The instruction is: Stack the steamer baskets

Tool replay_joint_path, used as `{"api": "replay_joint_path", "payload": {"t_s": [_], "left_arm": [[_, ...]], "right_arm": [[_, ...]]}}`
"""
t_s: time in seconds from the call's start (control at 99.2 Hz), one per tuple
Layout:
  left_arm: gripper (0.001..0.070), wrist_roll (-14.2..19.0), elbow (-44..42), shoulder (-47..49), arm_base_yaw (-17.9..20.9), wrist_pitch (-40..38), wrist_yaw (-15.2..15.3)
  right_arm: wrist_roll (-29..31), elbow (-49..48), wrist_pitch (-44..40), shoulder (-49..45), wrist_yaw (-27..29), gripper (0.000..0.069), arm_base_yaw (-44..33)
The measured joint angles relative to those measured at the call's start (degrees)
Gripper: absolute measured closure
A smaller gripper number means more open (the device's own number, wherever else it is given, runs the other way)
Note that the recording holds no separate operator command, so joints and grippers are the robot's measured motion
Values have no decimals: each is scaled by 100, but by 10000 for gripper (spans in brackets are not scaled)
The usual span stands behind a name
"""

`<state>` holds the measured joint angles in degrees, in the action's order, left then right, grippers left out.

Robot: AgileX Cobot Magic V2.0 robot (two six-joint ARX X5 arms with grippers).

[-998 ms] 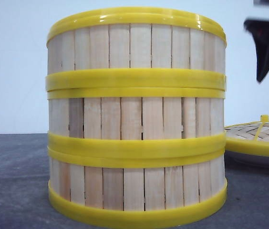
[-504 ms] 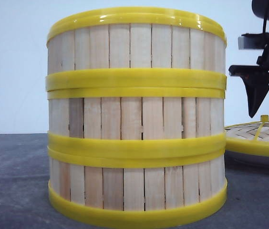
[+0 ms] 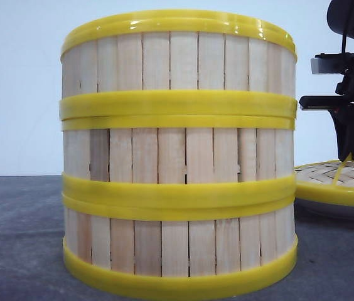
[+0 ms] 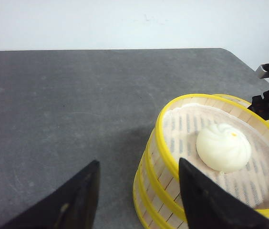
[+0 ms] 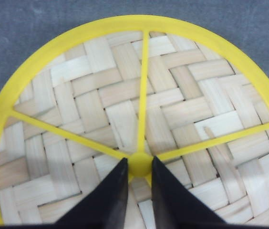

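Note:
Three steamer baskets stand in one stack in the front view: top [image 3: 177,63], middle [image 3: 177,153], bottom [image 3: 177,248]. The left wrist view shows the stack [image 4: 160,183] from above, with a white bun [image 4: 222,147] lying in the top basket. My left gripper [image 4: 138,162] hovers open at the stack's edge, one finger over the rim and the other over the table, holding nothing. My right gripper [image 3: 351,157] is down on the woven lid [image 3: 337,182] to the right of the stack. Its fingers [image 5: 120,191] are shut on the lid's yellow knob [image 5: 140,168].
The lid [image 5: 125,95] rests on a white plate [image 3: 334,211] just right of the stack. Dark grey table [image 4: 67,105] stretches to the left of the baskets. A white wall stands behind.
The right gripper came down from the upper right onto the lid and its fingers, apart half a second ago, have closed on the knob. The basket stack has not moved.

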<state>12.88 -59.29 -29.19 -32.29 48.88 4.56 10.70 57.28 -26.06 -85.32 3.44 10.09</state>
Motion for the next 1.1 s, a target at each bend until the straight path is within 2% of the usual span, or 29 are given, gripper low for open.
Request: {"api": "replay_joint_path", "payload": {"t_s": [0.313,0.413,0.595,0.706,0.907,1.099], "left_arm": [[399,0,0,0,0,2,0],[399,0,0,0,0,37,0],[399,0,0,0,0,103,0],[399,0,0,0,0,142,2],[399,0,0,0,0,153,0],[399,0,0,0,0,153,0]], "right_arm": [[-13,103,-131,15,-7,637,0],[-42,195,-332,273,-11,638,0],[-197,1019,-896,992,-28,638,2],[-345,1668,-1523,1250,-223,638,61],[-542,2822,-2750,1220,-918,639,577],[-599,3246,-3021,1222,-1123,640,1547]]}}
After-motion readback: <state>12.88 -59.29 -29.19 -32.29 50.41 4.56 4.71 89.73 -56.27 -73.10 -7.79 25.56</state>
